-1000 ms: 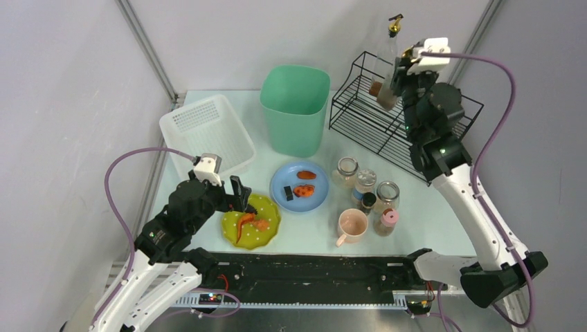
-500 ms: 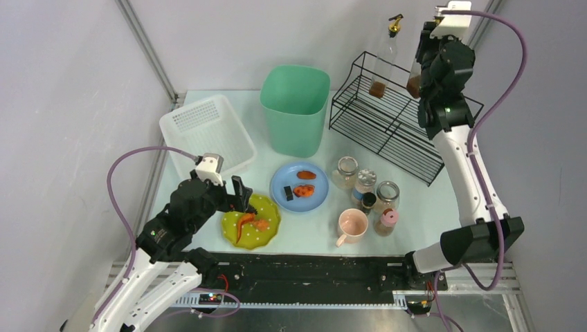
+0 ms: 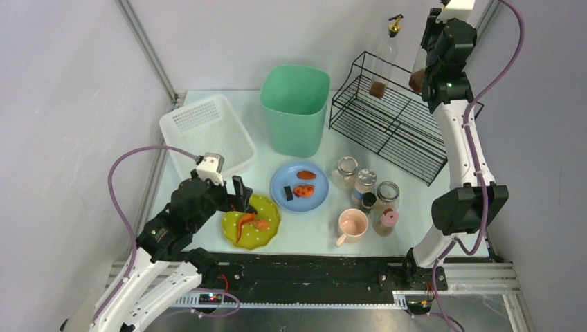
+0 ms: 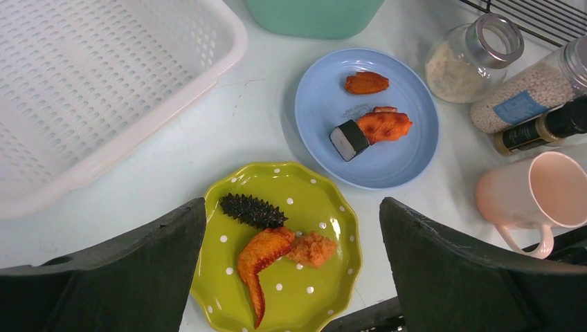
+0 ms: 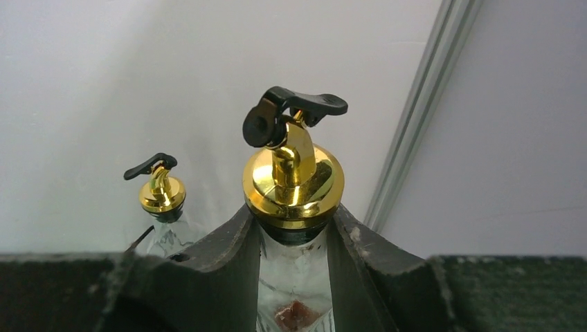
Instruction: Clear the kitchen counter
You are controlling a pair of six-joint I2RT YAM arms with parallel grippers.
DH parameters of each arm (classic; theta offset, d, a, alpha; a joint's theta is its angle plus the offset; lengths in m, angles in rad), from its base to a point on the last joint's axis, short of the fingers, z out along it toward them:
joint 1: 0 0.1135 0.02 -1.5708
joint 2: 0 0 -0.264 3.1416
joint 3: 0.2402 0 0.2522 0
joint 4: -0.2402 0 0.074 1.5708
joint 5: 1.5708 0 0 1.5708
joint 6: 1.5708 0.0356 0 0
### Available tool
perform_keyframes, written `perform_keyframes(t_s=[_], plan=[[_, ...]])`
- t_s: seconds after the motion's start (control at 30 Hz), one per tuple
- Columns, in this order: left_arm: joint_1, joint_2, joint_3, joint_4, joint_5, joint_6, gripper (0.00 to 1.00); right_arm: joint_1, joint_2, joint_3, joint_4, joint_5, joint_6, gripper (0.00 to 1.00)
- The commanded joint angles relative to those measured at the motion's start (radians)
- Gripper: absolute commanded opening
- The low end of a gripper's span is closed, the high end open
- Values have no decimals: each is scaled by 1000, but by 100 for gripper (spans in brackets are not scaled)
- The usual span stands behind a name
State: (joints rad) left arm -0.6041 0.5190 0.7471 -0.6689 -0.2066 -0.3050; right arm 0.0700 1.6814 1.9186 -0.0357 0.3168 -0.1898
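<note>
Pinching the clear glass neck of a bottle (image 5: 293,176) just under its shiny gold pourer cap, the right end effector (image 5: 294,263) is holding it upright, high above the far side of the black wire rack (image 3: 387,135), where a matching bottle (image 3: 383,66) is standing. The left end effector (image 4: 292,207) is hanging with its jaws spread wide over a scalloped, white-dotted green plate (image 4: 318,297) carrying a spiky black piece (image 4: 253,211) and an orange wing-shaped piece (image 4: 259,266). The tabletop (image 3: 304,238) is lying flat beneath everything, smooth and pale mint-white, rectangular, its long axis running left to right in the overhead view, a black rail (image 3: 311,273) lining its near edge. A round blue plate (image 3: 315,200), a glossy pink mug (image 3: 351,225) and a perforated white basket (image 3: 208,128) are sitting on it.
</note>
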Motion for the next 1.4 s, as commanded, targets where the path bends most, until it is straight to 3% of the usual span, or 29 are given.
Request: perform_keyframes(t_s=[0.0, 0.57, 0.9, 1.37], plan=[[1, 14, 7, 9, -3, 26, 98, -9, 9, 115, 70, -33, 32, 0], [1, 26, 8, 10, -4, 29, 98, 7, 112, 133, 40, -17, 54, 0], [2, 29, 7, 8, -8, 29, 98, 5, 176, 271, 8, 32, 16, 0], [3, 37, 7, 9, -9, 30, 98, 7, 204, 264, -7, 34, 19, 0]])
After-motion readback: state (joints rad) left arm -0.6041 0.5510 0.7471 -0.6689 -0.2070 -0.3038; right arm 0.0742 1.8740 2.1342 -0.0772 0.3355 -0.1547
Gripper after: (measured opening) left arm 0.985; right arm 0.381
